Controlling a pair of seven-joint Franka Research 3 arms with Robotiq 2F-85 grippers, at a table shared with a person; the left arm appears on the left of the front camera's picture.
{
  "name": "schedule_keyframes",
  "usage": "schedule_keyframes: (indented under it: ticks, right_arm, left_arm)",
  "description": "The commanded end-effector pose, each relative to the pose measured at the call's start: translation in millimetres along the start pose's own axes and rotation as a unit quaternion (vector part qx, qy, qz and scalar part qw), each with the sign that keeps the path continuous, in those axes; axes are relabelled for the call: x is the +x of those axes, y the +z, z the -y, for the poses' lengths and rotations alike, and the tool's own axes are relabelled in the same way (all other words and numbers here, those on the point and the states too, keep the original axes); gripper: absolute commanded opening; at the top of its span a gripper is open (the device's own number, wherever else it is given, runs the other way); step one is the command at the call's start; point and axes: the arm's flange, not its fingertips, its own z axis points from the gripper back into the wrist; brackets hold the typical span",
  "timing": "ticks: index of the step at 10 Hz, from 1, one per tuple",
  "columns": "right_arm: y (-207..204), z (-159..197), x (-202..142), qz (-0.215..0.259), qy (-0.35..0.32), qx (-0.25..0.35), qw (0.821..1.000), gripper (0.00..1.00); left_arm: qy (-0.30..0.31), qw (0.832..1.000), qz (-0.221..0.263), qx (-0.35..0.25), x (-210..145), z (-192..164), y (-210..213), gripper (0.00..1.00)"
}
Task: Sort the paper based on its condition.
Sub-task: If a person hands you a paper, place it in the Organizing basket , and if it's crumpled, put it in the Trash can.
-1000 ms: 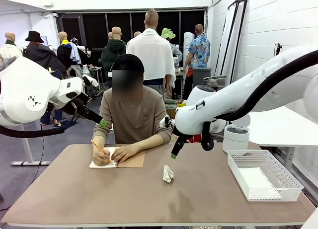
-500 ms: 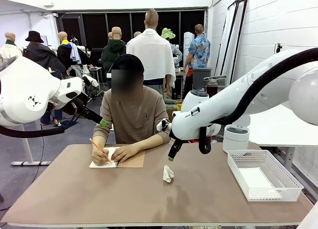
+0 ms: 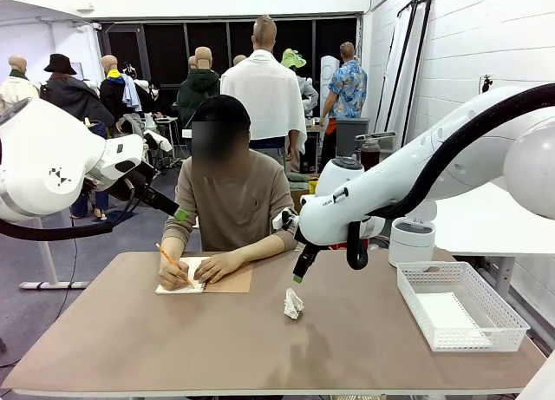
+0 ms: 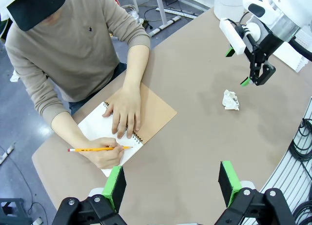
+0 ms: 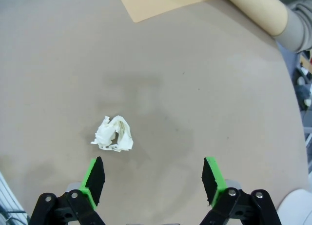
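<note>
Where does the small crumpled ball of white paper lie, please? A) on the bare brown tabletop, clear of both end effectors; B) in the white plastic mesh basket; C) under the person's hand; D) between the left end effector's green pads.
A: the small crumpled ball of white paper rests on the bare brown tabletop, with the open right end effector short of it.

The counter (image 3: 130, 339) has a smooth, matt brown top. The crumpled paper (image 5: 113, 134) is white, creased and rough. The basket (image 3: 479, 339) is white plastic lattice. The notebook (image 4: 155, 112) has a matt brown card cover and plain white pages. The right end effector (image 5: 152, 183) is matt black with matt green pads (image 5: 93, 186). The right arm (image 3: 347, 211) has a glossy white shell.
</note>
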Motion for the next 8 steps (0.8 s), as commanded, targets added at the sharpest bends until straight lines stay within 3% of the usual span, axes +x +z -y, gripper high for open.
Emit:
schedule_keyframes:
  ticks: [1,8]
  right_arm:
    - [-20.9,-3.9,6.3,-0.017,0.011,0.021,1.000,1.00]
    - [-61.6,-3.3,11.2,-0.046,0.016,0.053,0.997,1.00]
  left_arm:
    - [0.002,1.000,0.000,-0.003,-0.8,-0.9,0.2,1.00]
    - [0.002,1.000,0.000,-0.003,-0.8,-0.9,0.2,1.00]
